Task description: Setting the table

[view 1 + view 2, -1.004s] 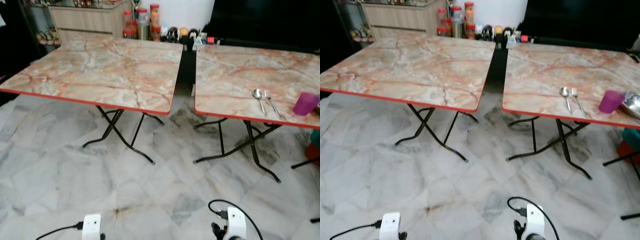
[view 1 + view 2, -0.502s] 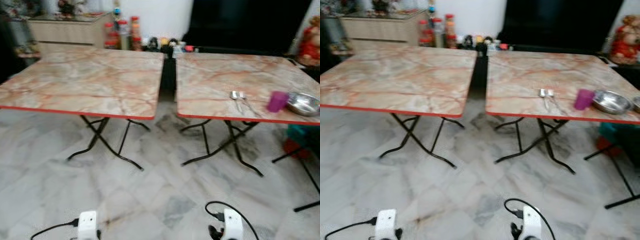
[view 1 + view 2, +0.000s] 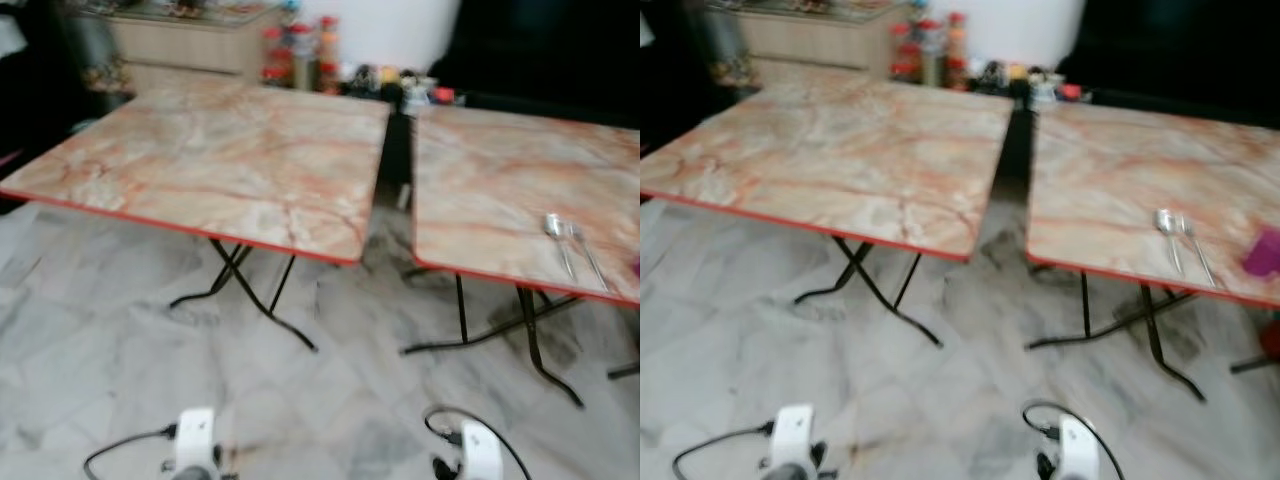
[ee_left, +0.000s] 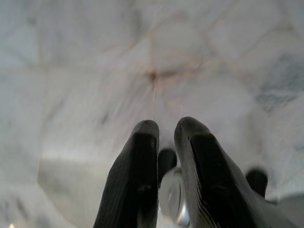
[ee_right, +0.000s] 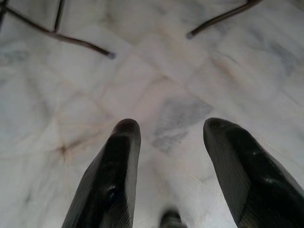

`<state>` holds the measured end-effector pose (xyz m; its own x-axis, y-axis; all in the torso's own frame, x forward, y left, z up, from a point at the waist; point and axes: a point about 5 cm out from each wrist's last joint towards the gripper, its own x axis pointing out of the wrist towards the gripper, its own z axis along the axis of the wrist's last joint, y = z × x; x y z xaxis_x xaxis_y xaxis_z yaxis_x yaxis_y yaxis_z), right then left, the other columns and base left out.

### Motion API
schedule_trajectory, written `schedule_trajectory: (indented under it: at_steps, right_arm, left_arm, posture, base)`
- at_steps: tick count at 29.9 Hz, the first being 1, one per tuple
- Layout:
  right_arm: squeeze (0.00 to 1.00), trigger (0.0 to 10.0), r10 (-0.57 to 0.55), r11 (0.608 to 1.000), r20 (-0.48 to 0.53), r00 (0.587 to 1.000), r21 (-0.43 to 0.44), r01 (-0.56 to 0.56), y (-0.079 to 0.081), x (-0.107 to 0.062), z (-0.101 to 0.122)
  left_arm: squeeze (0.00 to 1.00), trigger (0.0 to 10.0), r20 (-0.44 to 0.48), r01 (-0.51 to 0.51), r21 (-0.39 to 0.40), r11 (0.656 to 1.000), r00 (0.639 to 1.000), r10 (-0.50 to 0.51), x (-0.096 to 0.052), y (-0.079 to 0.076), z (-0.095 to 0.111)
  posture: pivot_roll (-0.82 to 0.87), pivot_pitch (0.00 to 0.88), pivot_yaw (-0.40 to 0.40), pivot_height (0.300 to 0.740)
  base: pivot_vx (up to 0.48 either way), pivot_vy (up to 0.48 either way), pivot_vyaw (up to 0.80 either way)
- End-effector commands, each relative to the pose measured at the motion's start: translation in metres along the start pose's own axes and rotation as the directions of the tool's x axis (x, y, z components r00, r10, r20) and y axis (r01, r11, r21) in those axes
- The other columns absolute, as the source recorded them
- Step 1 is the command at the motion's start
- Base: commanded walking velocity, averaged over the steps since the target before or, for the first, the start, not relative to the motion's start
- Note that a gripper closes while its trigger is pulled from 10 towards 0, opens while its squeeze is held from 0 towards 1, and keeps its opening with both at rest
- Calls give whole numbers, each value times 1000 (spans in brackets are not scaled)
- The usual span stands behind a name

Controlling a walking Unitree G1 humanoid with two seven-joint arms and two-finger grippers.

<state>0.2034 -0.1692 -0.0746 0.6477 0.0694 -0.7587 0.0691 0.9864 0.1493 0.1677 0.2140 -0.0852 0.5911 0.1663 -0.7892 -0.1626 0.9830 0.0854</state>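
Left pincer (image 4: 165,130): my fingers are drawn close, with a thin slit between the tips, gripping nothing; it hangs low over the marble floor (image 3: 120,350).
Right pincer (image 5: 171,130): my fingers stand wide apart and empty, pointing down at the floor near the black folding legs (image 5: 71,40) of a desk.
Left desk (image 3: 220,160): marble-patterned top with a red edge, in front of me to the left.
Right desk (image 3: 500,190): same pattern, just beside the left one, with a dark gap between them.
Spoon (image 3: 557,235): lies near the front edge of the right desk.
Fork (image 3: 586,250): lies just beside the spoon, on its right, roughly parallel.
Purple cup (image 3: 1264,252): stands on the right desk, right of the fork, blurred.
Jars (image 3: 300,55): a blurred cluster beyond the desks, by a wooden cabinet (image 3: 180,45).
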Motion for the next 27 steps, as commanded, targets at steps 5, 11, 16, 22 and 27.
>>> schedule_trajectory:
  at_steps: [5, 11, 16, 22, 27]
  right_arm:
    - [0, 10000, -65, 998, -56, 996, 12, 66, -22, -8, -18]
    - [0, 10000, -63, 998, -57, 996, 16, 64, -21, -8, -19]
    - [0, 10000, -62, 998, -59, 996, 14, 63, -21, -8, -20]
    - [0, 10000, -62, 998, -60, 996, 16, 64, -21, -8, -20]
    - [0, 10000, -61, 998, -61, 996, 18, 62, -20, -8, -21]
  left_arm:
    - [0, 10000, 45, 53, 2, 999, 998, -53, 3, -19, 14]
    - [0, 10000, 45, 50, 13, 999, 998, -51, 3, -18, 14]
    - [0, 10000, 45, 58, 24, 998, 997, -59, 3, -19, 14]
    - [0, 10000, 48, 53, 43, 998, 997, -55, 3, -18, 15]
    - [0, 10000, 44, 54, 42, 998, 997, -56, 3, -18, 14]
  posture:
    - [103, 0, -67, 740]
    - [101, 0, -62, 740]
    - [103, 0, -63, 740]
    - [100, 0, -62, 740]
    - [102, 0, -62, 740]
  base:
    - [439, 0, 0]
    - [365, 0, 0]
    - [0, 0, 0]
    - [0, -319, 0]
    - [0, -438, 0]
